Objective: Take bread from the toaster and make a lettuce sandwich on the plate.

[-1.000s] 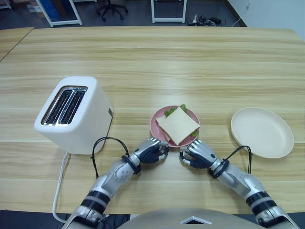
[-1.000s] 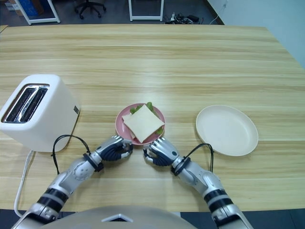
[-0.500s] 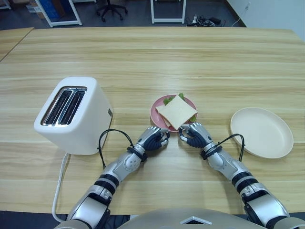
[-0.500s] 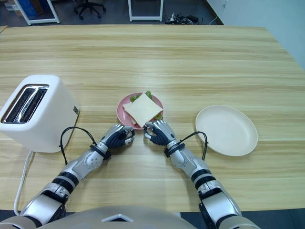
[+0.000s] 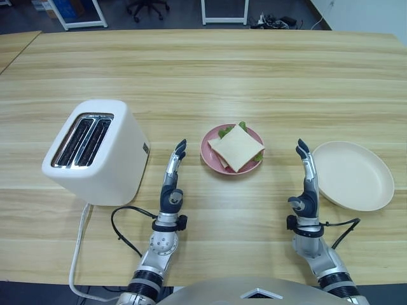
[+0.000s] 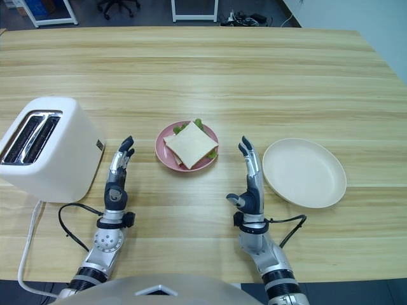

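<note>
1. Wooden table (image 5: 203,76): bears every item listed below.
2. Toaster (image 5: 121,159): white, 2 dark slots on top, standing at my left. Its white cord (image 5: 79,244) trails off the near edge of the table.
3. Cream plate (image 5: 353,175): at my right, well apart from the toaster.
4. My left hand (image 5: 172,184): raised edge-on between the toaster and the pink plate, fingers straight and pointing away from me, nothing in it.
5. My right hand (image 5: 306,187): posed the same way, fingers extended, nothing held, just beside the cream plate's left rim.
6. Pink plate (image 5: 206,155): near the table's middle, between my 2 hands and a little beyond them.
7. Bread (image 5: 236,147): a square slice lying on top of the sandwich on the pink plate, turned corner-on to me.
8. Lettuce (image 5: 226,133): green edges showing from under the bread at its far side.
</note>
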